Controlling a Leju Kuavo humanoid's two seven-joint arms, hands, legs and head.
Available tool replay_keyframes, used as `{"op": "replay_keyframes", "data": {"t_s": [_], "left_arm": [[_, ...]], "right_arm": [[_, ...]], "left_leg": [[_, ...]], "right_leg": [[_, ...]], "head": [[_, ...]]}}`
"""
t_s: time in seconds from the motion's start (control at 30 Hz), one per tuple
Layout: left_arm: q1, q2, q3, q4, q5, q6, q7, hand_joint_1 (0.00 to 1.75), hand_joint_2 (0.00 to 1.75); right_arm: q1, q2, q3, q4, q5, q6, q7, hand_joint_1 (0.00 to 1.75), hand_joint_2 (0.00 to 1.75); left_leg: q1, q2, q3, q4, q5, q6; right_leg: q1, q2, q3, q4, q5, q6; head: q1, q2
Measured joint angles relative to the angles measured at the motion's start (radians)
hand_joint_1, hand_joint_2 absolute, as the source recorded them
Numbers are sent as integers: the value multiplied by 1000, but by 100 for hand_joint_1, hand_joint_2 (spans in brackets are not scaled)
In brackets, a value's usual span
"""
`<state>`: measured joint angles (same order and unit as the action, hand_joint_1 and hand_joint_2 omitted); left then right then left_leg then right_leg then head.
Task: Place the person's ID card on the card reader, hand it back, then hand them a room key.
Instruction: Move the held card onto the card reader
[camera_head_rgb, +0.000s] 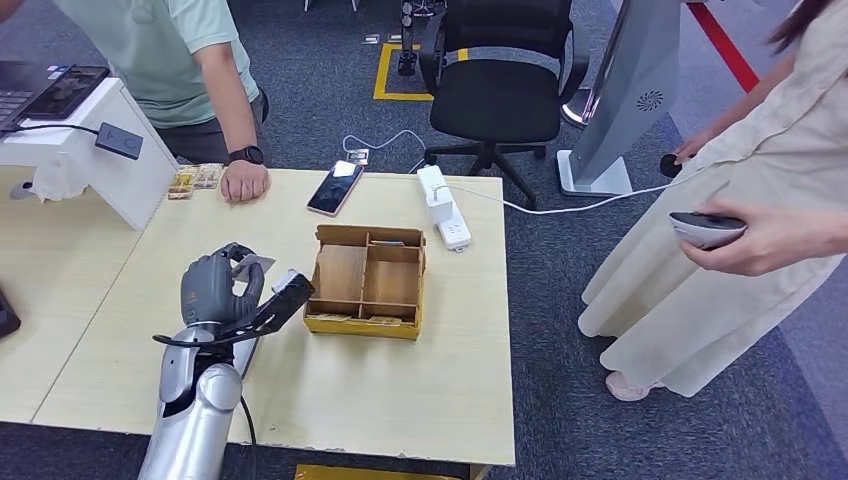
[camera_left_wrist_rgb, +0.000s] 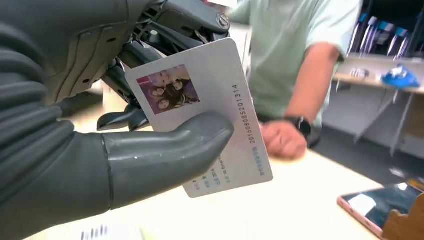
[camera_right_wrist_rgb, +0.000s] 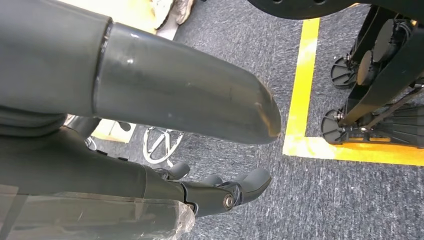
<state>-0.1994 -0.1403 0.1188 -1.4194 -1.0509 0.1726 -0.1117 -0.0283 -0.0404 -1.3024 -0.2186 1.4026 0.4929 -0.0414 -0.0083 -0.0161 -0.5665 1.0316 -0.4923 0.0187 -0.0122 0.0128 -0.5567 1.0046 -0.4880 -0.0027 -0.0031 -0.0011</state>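
Pinching the ID card (camera_left_wrist_rgb: 210, 115) between its thick thumb and darker fingers (camera_left_wrist_rgb: 150, 45), the left hand (camera_head_rgb: 215, 285) is hovering above the table (camera_head_rgb: 420, 390), beside the wooden compartment box (camera_head_rgb: 366, 280). The card is standing tilted, photo face toward the thumb, printed number running along its edge. The right hand (camera_right_wrist_rgb: 150, 100) is hanging over grey carpet; its fingers (camera_right_wrist_rgb: 235, 190) are lying apart, seemingly holding nothing, though the close view makes this uncertain. A person's fist (camera_head_rgb: 244, 182) is resting on the table's far edge near a phone (camera_head_rgb: 335, 186).

Wooden divided box (camera_head_rgb: 365, 281), phone (camera_head_rgb: 335, 187), power strip (camera_head_rgb: 443, 207)
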Motion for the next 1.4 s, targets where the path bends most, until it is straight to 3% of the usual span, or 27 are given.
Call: {"op": "replay_keyframes", "data": {"t_s": [0.2, 0.47, 1.0, 1.4], "left_arm": [[11, -43, 71, -60, 291, -145, 3, 175, 175], [14, -68, 153, -87, 437, -220, 57, 175, 175], [16, -51, 183, -64, 244, -183, 126, 175, 175], [17, -27, 217, -2, 203, -231, 142, 175, 175]], "right_arm": [[0, 0, -1, -4, 7, -1, 0, 0, 0], [-2, 0, -1, -6, 20, -1, -2, 0, 0], [-6, 0, -1, -6, 22, -1, -2, 0, 0], [-7, -1, 0, -6, 27, -2, -3, 0, 0]], "left_leg": [[0, 0, 0, 0, 0, 0], [0, 0, 0, 0, 0, 0], [0, 0, 0, 0, 0, 0], [0, 0, 0, 0, 0, 0]], "right_leg": [[0, 0, 0, 0, 0, 0], [0, 0, 0, 0, 0, 0], [0, 0, 0, 0, 0, 0], [0, -1, 0, 0, 0, 0]], "head": [[0, 0], [0, 0], [0, 0], [0, 0]]}}
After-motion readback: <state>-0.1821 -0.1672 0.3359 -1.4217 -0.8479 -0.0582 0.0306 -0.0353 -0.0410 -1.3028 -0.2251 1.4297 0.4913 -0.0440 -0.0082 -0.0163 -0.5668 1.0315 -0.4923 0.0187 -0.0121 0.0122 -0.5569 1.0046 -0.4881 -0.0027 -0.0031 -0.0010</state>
